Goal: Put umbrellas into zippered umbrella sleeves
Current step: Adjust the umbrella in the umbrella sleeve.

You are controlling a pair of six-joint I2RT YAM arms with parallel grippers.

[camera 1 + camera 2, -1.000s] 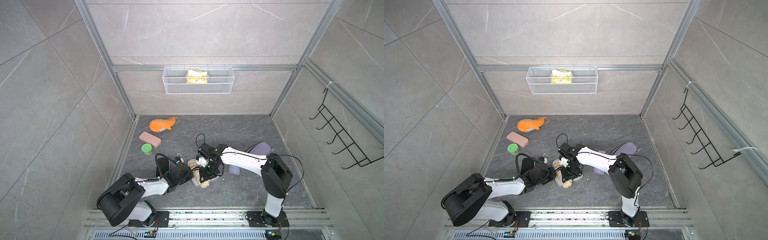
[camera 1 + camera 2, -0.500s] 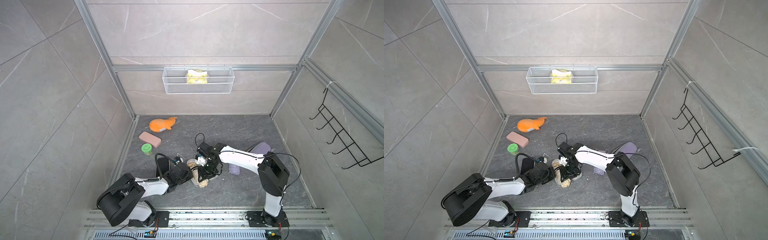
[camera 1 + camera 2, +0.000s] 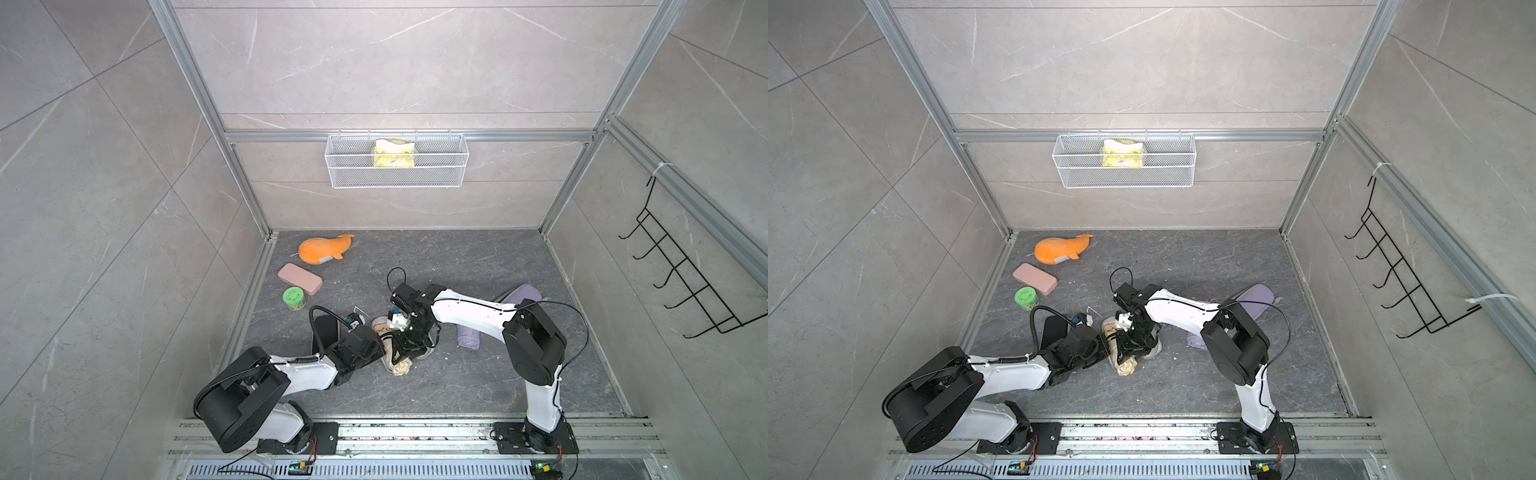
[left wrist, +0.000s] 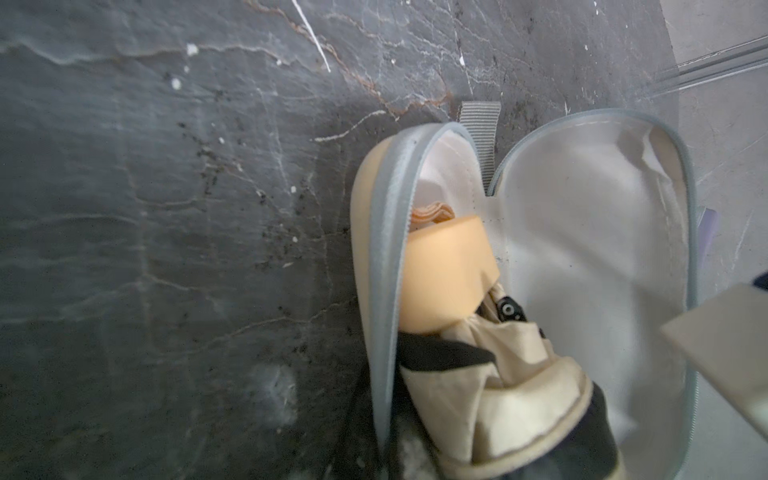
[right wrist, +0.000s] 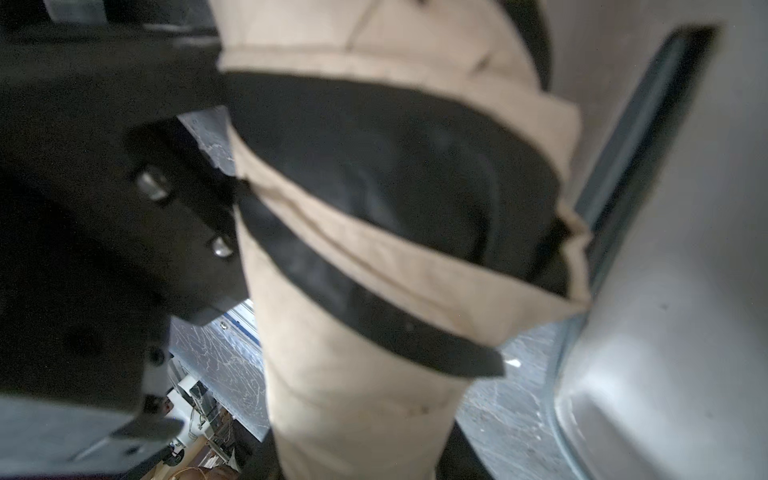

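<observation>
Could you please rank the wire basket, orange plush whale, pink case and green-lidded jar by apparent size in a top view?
1. wire basket, though it hangs higher, nearer the camera
2. orange plush whale
3. pink case, only slightly smaller
4. green-lidded jar

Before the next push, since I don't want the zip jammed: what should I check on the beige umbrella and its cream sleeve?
1. The cream sleeve unzipped, halves spread: ok.
2. The handle of the beige umbrella inside the sleeve: ok.
3. Whole umbrella inside: not ok; its other end sticks out past the rim in both top views.
4. Grip of the right end effector on the umbrella: ok.
5. Hold of the left end effector on the sleeve: cannot tell; it is shut at the rim, contact hidden.
</observation>
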